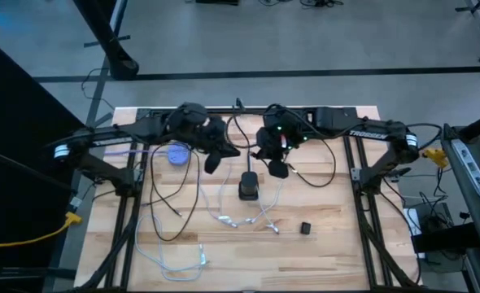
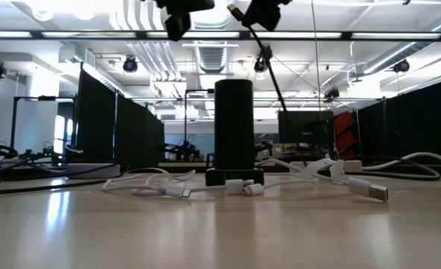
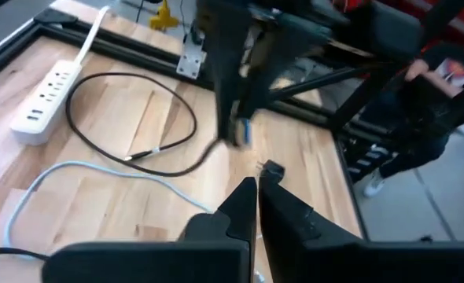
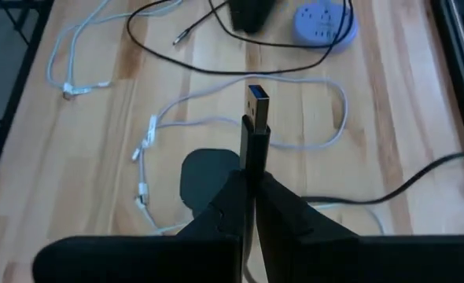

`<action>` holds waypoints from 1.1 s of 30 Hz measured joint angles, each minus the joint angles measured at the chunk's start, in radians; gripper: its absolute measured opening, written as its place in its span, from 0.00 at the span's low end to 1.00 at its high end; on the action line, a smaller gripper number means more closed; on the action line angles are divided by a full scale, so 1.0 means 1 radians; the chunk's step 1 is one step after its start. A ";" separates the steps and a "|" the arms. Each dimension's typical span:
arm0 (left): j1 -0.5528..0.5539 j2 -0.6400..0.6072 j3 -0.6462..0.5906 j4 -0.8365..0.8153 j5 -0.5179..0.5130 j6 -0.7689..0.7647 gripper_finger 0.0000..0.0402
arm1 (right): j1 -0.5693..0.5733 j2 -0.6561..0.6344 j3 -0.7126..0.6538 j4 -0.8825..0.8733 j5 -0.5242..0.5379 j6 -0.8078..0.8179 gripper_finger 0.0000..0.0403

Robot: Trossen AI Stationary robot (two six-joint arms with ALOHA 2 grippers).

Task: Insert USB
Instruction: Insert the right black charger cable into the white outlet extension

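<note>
The right tool [image 4: 252, 177] is closed on a black USB plug [image 4: 255, 130], whose metal end with a blue insert sticks out past the fingertips. In the high view this tool [image 1: 277, 167] hangs above the middle of the wooden desk [image 1: 329, 252], just beside and slightly behind the black upright block [image 1: 248, 186] that stands at the desk's centre. The plug's black cable [image 1: 317, 163] loops back toward the right arm.

The left tool [image 3: 257, 192] is closed with nothing between its fingers. It hangs above the desk [image 1: 211, 159] on the other side of the block, near a round pale-blue outlet puck [image 1: 177, 153].

Much lies around the block. White cables [image 1: 224, 213] with loose plugs trail across the desk in front of it and to its left, some just beside its base; in the low view several white connectors [image 2: 239, 187] lie right at its foot. A black cable [image 1: 171, 212] curls over the left half of the desk. A small black piece [image 1: 305, 229] lies apart toward the right front. The left wrist view shows a white power strip [image 3: 47, 98] near the desk's edge and a person's dark sleeve [image 3: 444, 71] beyond the frame.
</note>
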 joint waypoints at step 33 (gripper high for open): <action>0.004 0.146 0.205 -0.193 -0.097 0.173 0.37 | -0.001 0.043 0.021 -0.036 0.075 -0.048 0.00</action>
